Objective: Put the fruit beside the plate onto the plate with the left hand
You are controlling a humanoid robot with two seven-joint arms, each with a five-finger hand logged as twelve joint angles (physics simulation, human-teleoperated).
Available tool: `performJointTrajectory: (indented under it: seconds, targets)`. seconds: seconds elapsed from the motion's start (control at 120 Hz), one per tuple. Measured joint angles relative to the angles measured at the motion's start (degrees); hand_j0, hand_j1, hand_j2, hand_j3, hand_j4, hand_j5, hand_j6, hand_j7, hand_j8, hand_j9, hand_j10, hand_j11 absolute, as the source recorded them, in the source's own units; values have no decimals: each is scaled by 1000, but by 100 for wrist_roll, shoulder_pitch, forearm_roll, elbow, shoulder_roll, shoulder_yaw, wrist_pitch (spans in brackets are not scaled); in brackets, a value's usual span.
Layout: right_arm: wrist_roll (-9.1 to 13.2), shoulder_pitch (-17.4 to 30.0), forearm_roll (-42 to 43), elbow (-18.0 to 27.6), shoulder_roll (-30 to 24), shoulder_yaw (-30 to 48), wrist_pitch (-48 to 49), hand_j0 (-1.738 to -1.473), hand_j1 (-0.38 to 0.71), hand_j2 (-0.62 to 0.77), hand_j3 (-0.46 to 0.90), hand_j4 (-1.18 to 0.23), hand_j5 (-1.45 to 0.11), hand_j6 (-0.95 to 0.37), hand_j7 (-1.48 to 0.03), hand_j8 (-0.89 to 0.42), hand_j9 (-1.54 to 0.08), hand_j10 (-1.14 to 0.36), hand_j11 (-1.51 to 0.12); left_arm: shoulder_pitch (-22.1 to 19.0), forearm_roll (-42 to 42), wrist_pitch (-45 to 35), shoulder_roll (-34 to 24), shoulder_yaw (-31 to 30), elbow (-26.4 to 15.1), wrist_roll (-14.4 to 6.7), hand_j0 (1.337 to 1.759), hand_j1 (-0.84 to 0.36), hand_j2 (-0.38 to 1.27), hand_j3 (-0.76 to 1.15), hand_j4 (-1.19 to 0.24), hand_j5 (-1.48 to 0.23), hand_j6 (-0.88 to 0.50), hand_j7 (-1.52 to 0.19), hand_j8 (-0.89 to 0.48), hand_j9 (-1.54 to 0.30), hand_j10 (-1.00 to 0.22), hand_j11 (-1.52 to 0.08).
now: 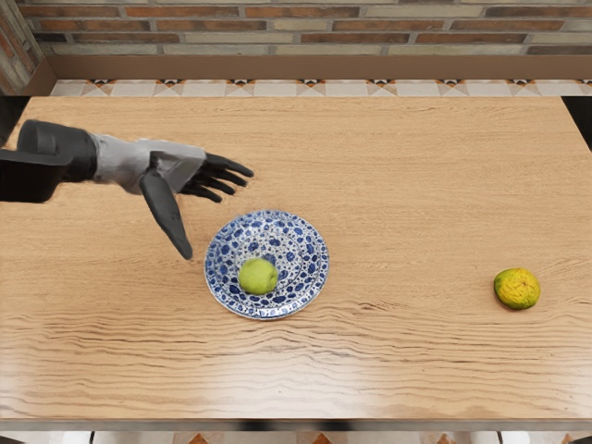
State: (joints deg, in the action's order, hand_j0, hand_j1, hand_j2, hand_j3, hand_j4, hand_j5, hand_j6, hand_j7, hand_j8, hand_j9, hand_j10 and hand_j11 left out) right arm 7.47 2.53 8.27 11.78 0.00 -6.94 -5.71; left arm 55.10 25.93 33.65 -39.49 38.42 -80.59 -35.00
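While the left hand (180, 180) hangs over the table (416, 157), up and to the picture's left of the plate (308, 242), its fingers (227, 172) are spread and point toward the right, with the thumb angled down toward the plate's left rim; it grips nothing. Yellow-green fruit (258, 276) sits inside the blue-patterned plate, a little left of centre and toward the near side, resting on the dish and clear of the hand. From the hand, that fruit lies down and to the right in the picture, near but not touching. Fruit looks close to round, no long axis to speak of, so approach angle would matter little. Plate holds this one fruit and nothing else. Second fruit (517, 288), yellow-orange with green patches, lies on bare wood well apart to the right. No fruit lies just beside the plate. Judgement: the placing step looks done, hand empty and off the plate; what is left is likely only taking the arm clear. Only the left arm shows, entering from the left edge; right arm out of view. Risk: thumb tip is near the rim, and a low sweep could nudge the plate.
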Motion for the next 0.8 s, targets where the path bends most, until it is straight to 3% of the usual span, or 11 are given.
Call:
performJointTrajectory:
  seconds: [0.125, 0.2, 0.3, 0.508, 0.8]
  targets:
    - [0, -1, 1, 0, 0, 0, 0, -1658, -329, -3, 0, -17, -22, -17, -22, -17, -22, -17, -22, -229, -1091, 95, -333, 159, 221, 0, 1658, 296, 24, 0, -55, -72, -44, -71, -42, -72, -53, -72]
    - [0, 0, 2, 0, 0, 0, 0, -1658, -329, -3, 0, -17, -22, -17, -22, -17, -22, -17, -22, -708, -1833, 116, -411, 195, 494, 0, 1658, 309, 17, 0, -41, -54, -33, -53, -31, -53, -39, -53]
    - [0, -1, 1, 0, 0, 0, 0, -1658, -329, -3, 0, -17, -22, -17, -22, -17, -22, -17, -22, -962, -2415, 129, -842, 211, 766, 0, 1658, 322, 11, 0, -28, -36, -23, -35, -22, -36, -27, -36]
    - [0, -1, 1, 0, 0, 0, 0, -1658, -329, -3, 0, -17, -22, -17, -22, -17, -22, -17, -22, -1230, -2736, 139, -1802, 210, 920, 0, 1658, 335, 5, 0, -13, -17, -11, -17, -11, -17, -12, -17]
    - [0, -2, 2, 0, 0, 0, 0, -1658, -329, -3, 0, -17, -22, -17, -22, -17, -22, -17, -22, -1226, -2787, 141, -2128, 207, 1145, 0, 1658, 342, 1, 0, -6, -8, -5, -8, -5, -8, -6, -8]
